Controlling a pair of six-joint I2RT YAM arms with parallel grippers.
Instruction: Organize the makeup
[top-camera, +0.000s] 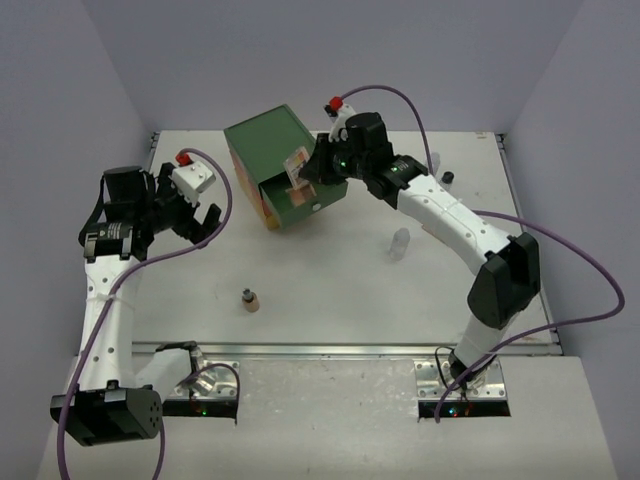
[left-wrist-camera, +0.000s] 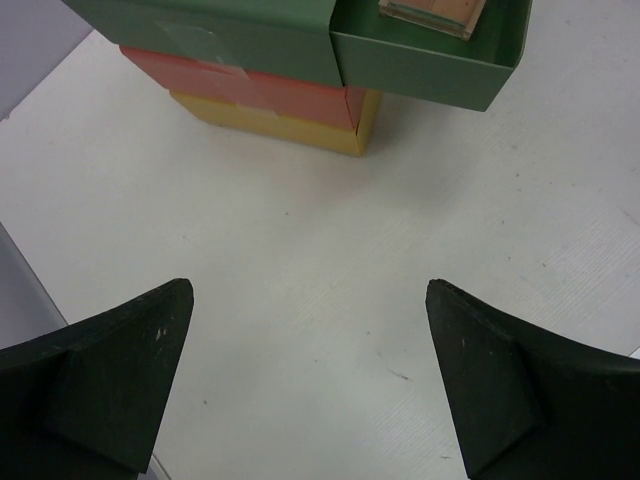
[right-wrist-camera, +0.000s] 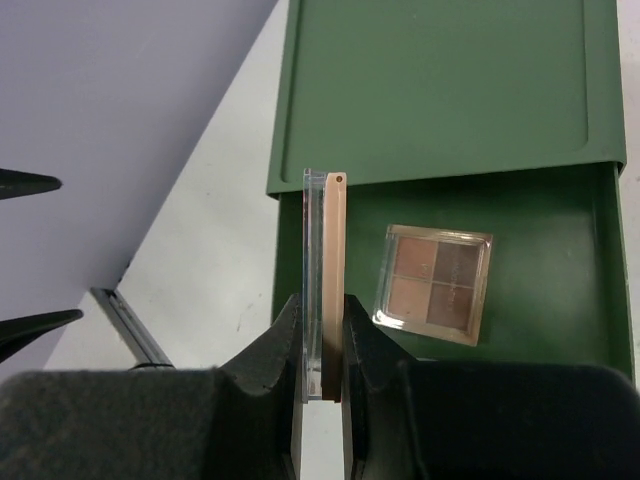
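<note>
Right pincer (right-wrist-camera: 322, 340) is clamped on a thin tan palette (right-wrist-camera: 325, 270), held on edge over the open green drawer (right-wrist-camera: 560, 250) of the box (top-camera: 262, 148), close to the drawer's left wall. A brown palette (right-wrist-camera: 435, 283) of four pans lies flat on the drawer floor just beside it. Left pincer (left-wrist-camera: 308, 290) is spread wide and holds nothing, poised over the bare surface (top-camera: 330, 300) to the left of the box.

Risk: released on edge, the tan palette may topple onto the brown palette or catch on the drawer's rim and drop outside, since it hangs so near the wall.

Count: one box with three drawers; two palettes; one dark-capped tan bottle (top-camera: 249, 299); one clear bottle (top-camera: 400, 243); possibly two more small bottles at the far right edge, too small to tell
</note>
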